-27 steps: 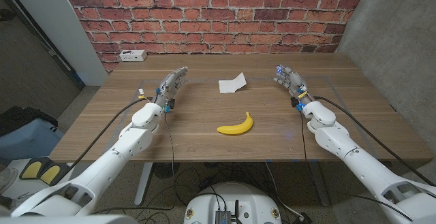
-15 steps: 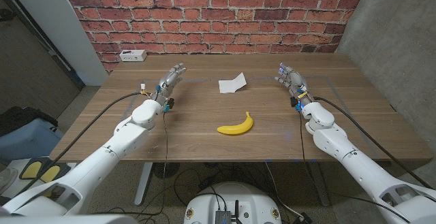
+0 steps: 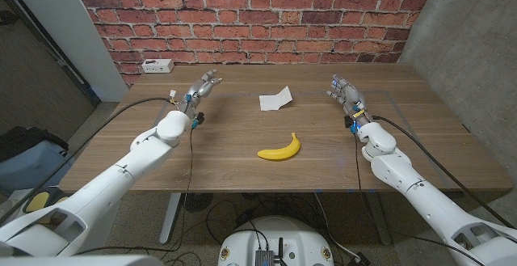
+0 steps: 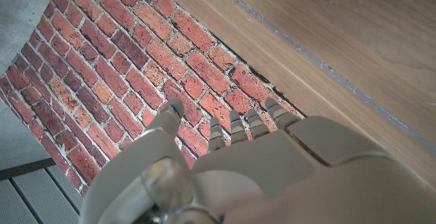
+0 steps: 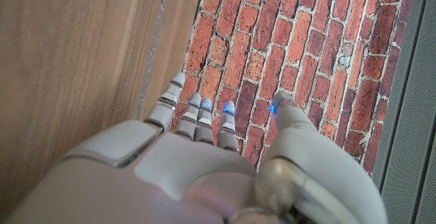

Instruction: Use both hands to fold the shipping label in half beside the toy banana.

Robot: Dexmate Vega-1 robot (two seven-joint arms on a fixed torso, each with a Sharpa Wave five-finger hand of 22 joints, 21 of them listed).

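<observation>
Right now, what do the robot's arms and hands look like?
Both arms are smooth white rounded shells with black cables running along them. The left robot hand and right robot hand are light grey and jointed, with small colourful connectors at the wrists; blue lights glow on the right fingertips.

Bare table around shipping label.

Left robot hand and right robot hand seemingly empty, fingers extended.
</observation>
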